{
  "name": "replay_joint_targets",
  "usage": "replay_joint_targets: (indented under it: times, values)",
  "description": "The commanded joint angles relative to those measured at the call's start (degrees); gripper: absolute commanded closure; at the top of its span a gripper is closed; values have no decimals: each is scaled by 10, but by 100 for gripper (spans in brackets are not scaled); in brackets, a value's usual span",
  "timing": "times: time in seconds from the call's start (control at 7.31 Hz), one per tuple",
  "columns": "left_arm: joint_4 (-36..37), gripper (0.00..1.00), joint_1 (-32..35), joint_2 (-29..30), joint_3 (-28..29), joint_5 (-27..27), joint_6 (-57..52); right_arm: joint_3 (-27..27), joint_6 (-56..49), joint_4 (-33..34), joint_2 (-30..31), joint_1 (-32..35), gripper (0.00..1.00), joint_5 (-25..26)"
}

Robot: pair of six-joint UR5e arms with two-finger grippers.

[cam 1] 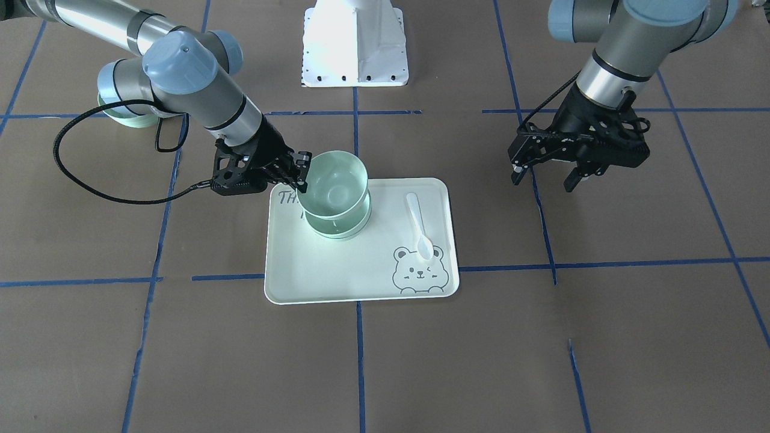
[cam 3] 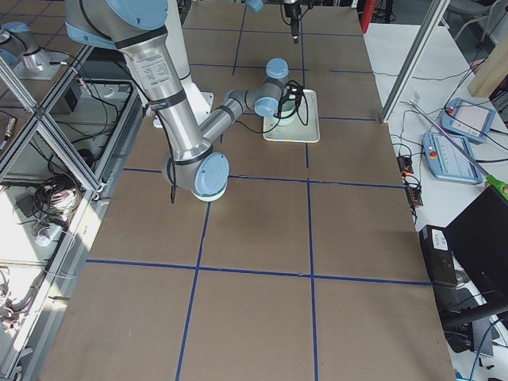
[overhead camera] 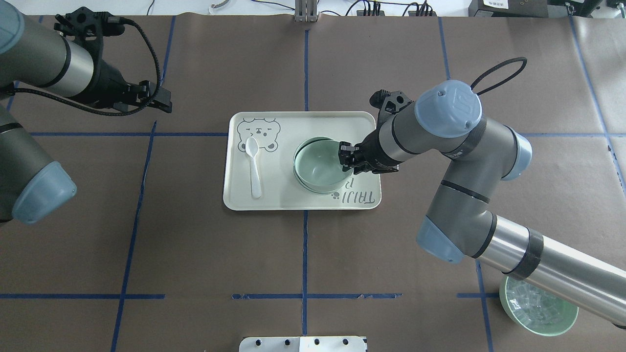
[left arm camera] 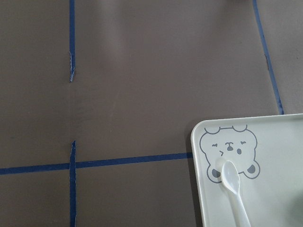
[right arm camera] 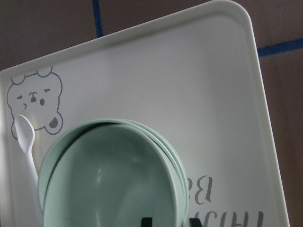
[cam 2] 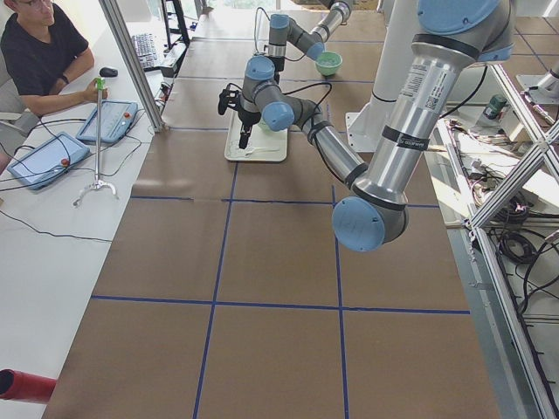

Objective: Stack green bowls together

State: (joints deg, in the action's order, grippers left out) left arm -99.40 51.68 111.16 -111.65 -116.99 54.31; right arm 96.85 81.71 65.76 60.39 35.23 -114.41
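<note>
My right gripper is shut on the near rim of a pale green bowl and holds it slightly tilted, partly nested in the green bowls below it on the bear-print tray. In the overhead view the right gripper pinches the bowl's right rim. The right wrist view shows the nested rims close below. My left gripper is open and empty, hovering over bare table away from the tray; it also shows in the overhead view.
A white spoon lies on the tray by the bear print. A green bowl of clear cubes sits near the robot's right side, partly under the right arm. The white robot base stands at the table's far edge.
</note>
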Motion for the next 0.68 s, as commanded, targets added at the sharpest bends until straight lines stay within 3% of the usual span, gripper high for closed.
replay_joint_targets:
  times: [0.0, 0.27, 0.55]
  values:
    - [0, 0, 0, -4, 0, -1, -2, 20, -8, 43, -1, 13, 0, 1]
    - [2, 0, 20, -31, -7, -3, -74, 38, -10, 49, 22, 97, 0, -80]
    - [0, 0, 107, -93, -9, -24, -214, 43, -110, 50, 83, 215, 0, -188]
